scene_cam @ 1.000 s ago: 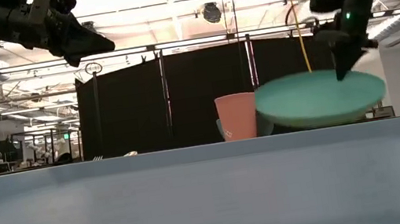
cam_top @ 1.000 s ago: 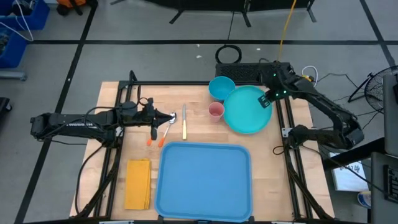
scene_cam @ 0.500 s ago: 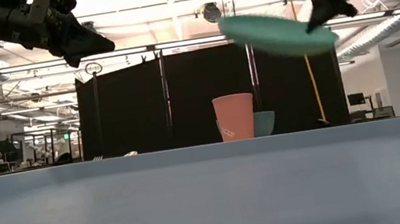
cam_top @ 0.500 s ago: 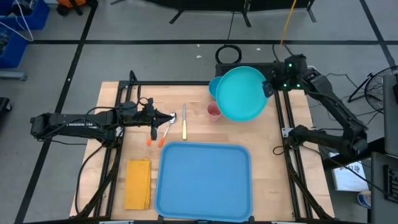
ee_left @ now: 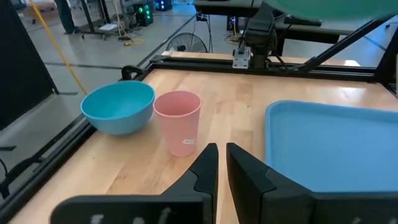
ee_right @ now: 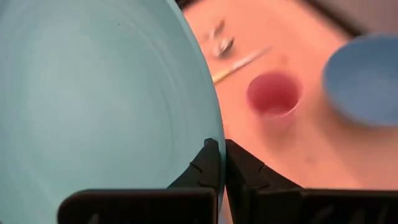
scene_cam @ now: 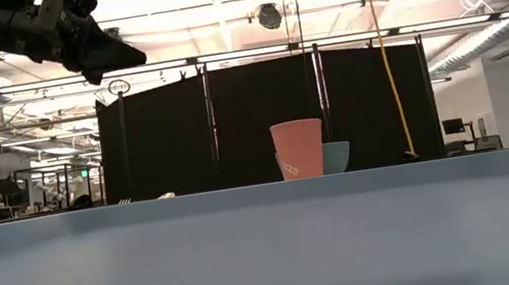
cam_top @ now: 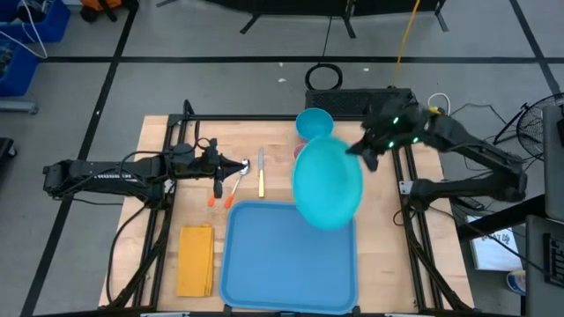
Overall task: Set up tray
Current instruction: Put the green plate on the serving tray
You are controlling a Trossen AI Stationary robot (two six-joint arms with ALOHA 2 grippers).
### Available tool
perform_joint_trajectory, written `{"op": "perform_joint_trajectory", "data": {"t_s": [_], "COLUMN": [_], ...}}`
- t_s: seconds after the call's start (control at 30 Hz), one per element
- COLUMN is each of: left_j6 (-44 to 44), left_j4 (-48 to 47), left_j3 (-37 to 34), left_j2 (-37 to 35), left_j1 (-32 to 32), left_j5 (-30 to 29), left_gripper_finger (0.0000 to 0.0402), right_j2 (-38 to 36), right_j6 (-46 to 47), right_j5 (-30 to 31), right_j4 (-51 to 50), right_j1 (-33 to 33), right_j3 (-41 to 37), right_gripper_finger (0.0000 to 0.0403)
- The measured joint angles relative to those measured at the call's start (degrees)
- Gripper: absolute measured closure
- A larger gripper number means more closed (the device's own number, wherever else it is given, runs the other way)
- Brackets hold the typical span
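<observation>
Plate carried aloft toward the tray

Right pincer (cam_top: pixel 364 150) is clenched on the rim of the teal plate (cam_top: pixel 327 184), holding it high so it clears the pink cup (cam_top: pixel 301 151) beneath. The tray (cam_top: pixel 264 264) lies on the tabletop (cam_top: pixel 159 185) below the plate's near edge. Left pincer (cam_top: pixel 242 165), nearly closed and empty, waits above the cutlery.

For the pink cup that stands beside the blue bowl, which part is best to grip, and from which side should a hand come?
Grip the pink cup at its upper wall, coming from the side turned away from the blue bowl. It stands upright with its mouth open, and the bowl sits close on one side, so the free side probably leaves more room for the fingers.
</observation>
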Motion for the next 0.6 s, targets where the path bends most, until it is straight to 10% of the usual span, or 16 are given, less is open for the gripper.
{"op": "perform_joint_trajectory", "data": {"t_s": [0.3,0.6], "left_j6": [1.8,2.0], "left_j4": [2.5,3.1], "left_j3": [0.0,0.0], "left_j2": [0.0,0.0], "left_j1": [0.0,0.0], "left_j5": [-0.1,-0.1], "left_gripper_finger": [0.0366,0.0366], "right_j2": [13.3,26.3], "right_j6": [7.4,6.1], "right_j5": [13.1,16.0], "right_j4": [-6.8,-5.8], "right_j1": [23.1,31.8], "right_j3": [0.0,0.0], "right_gripper_finger": [0.0402,0.0402]}}
